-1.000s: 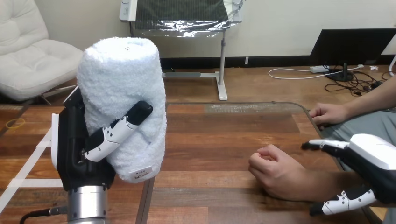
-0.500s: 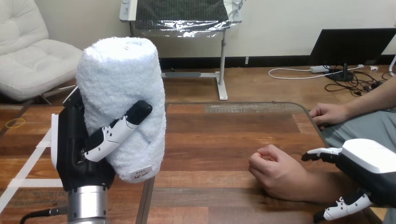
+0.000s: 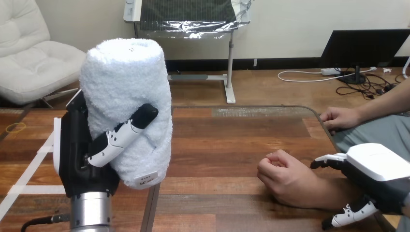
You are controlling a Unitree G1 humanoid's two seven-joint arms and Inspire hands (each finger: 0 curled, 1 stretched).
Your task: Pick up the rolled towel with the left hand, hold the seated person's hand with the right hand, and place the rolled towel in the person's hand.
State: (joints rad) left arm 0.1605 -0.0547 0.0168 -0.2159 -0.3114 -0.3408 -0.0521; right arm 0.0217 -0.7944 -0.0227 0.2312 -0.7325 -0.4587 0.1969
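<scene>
**Yellow rubber band** (image 3: 15, 127): lies flat at the far left of the table (image 3: 232, 140), well apart from everything else.

**Left hand** (image 3: 89, 154): raised over the table's left part. Its thumb is curled across the towel's front, so it is grasping the towel.

**Rolled towel** (image 3: 125, 96): white and thick, standing upright in the left hand and clear of the tabletop. It is well apart from the person's hands.
- Writing: a small white tag (image 3: 146, 181) sits at its lower edge, with print too small to read. I see no other writing on the task's things.

**Person's fisted hand** (image 3: 285, 179): rests on the table right of centre with its fingers curled in, so there is no open palm to receive the towel.

**Person's farther hand** (image 3: 341, 117): lies flat at the table's far right edge and takes no part.

**Right hand** (image 3: 377, 169): low at the right, just behind the fisted hand's wrist.
- State: released, with its fingers spread above the wrist and its thumb below, straddling it and not closed.
- Contact: I cannot tell whether it touches the wrist.

**Step in hand, as I judge it:** taking hold of the person's hand.
- Close gently and support from beneath rather than squeezing.
- The fist needs to turn palm-up and open.
- Keep the towel upright and back until then.
- Then bring the towel across low and lay it into the palm.
</scene>
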